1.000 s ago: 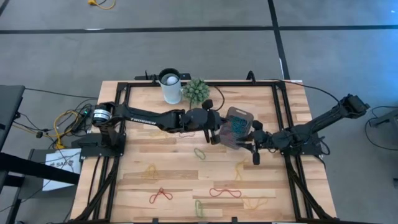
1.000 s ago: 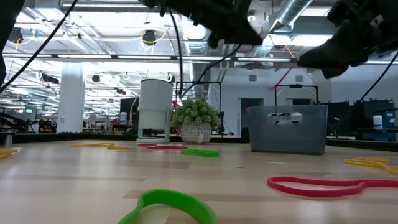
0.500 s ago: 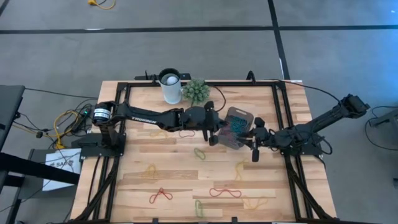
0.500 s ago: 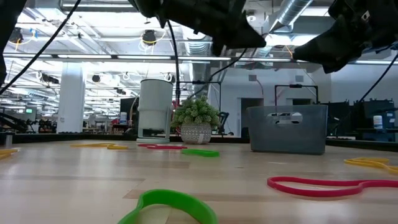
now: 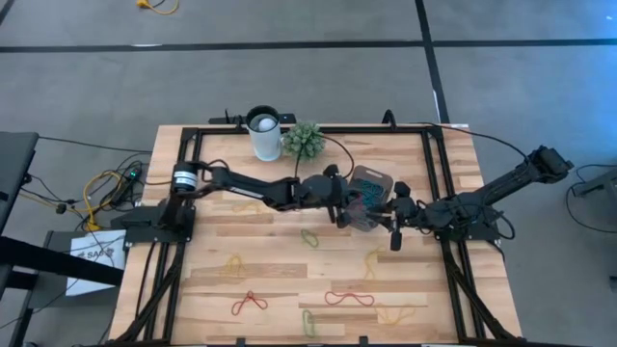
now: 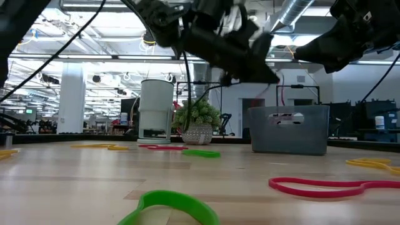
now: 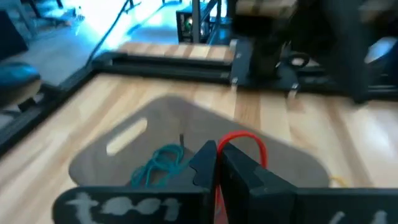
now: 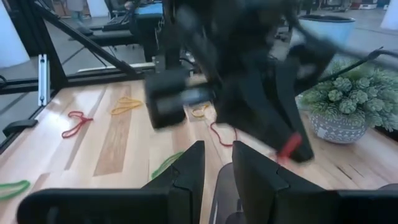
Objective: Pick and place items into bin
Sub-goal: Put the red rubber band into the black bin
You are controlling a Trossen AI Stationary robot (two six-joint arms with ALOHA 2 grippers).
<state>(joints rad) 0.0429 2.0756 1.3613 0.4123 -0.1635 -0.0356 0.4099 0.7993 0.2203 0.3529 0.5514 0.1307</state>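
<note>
Left end effector (image 7: 216, 163): clenched on a red rubber band (image 7: 244, 144), above the bin (image 7: 124, 146).
Right end effector (image 8: 216, 163): fingers parted, empty, beside bin.

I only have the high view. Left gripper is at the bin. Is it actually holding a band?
Observer: Yes. The left wrist view shows the left gripper shut on a red rubber band, with the loop sticking out past the fingertips.
Operator: Over the bin or off its edge?
Observer: Over it. The bin lies right under the loop, with blue-green bands inside.
Operator: Height?
Observer: In the low view the gripper is above the bin's rim, and the red band hangs down to about rim level.
</note>
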